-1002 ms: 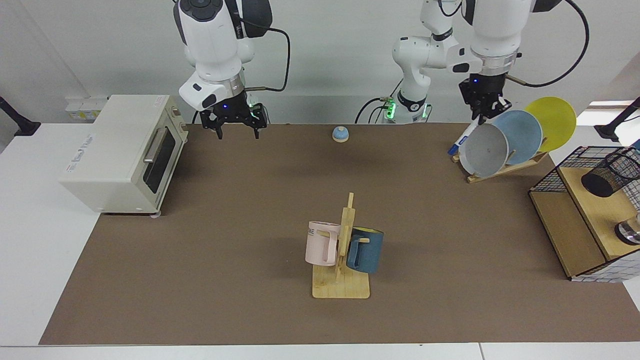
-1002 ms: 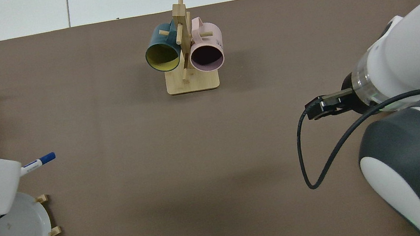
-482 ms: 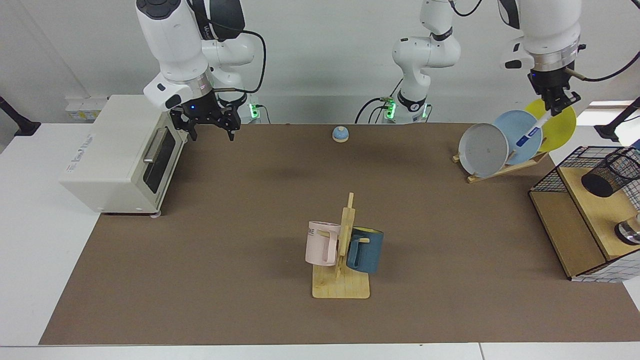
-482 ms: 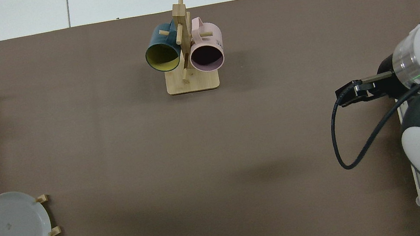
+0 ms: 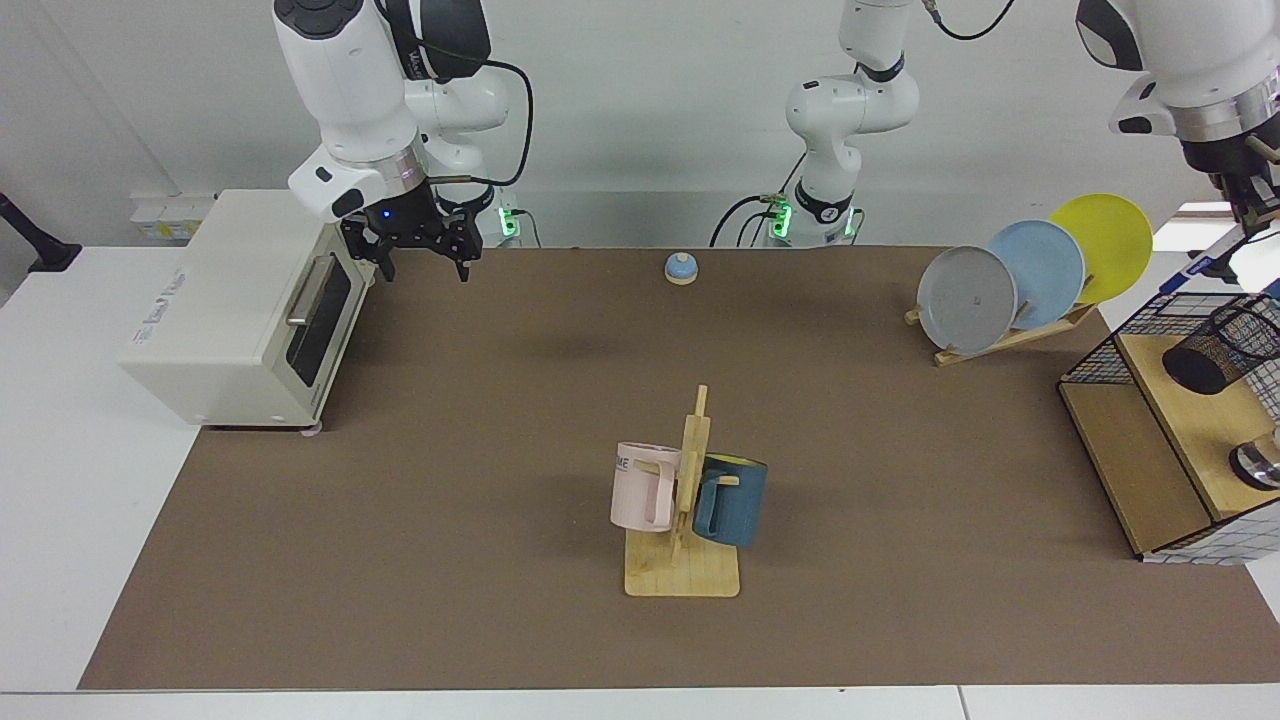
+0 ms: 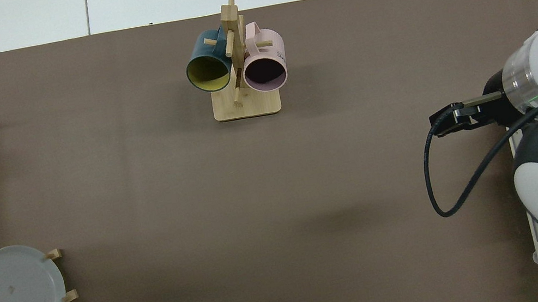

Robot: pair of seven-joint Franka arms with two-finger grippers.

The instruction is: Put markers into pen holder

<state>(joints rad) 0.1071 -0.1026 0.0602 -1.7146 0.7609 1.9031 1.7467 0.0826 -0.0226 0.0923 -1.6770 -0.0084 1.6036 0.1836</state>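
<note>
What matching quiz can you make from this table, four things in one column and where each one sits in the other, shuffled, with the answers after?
Things:
1. pink mug
2. grey plate
3. pen holder
4. right tool

Places:
A. front slot of the wooden plate rack
B. hanging on the wooden mug tree
C. standing upright on the wooden shelf inside the wire basket
D. in the air beside the toaster oven

Pairs: 1-B, 2-A, 3-C, 4-D
</note>
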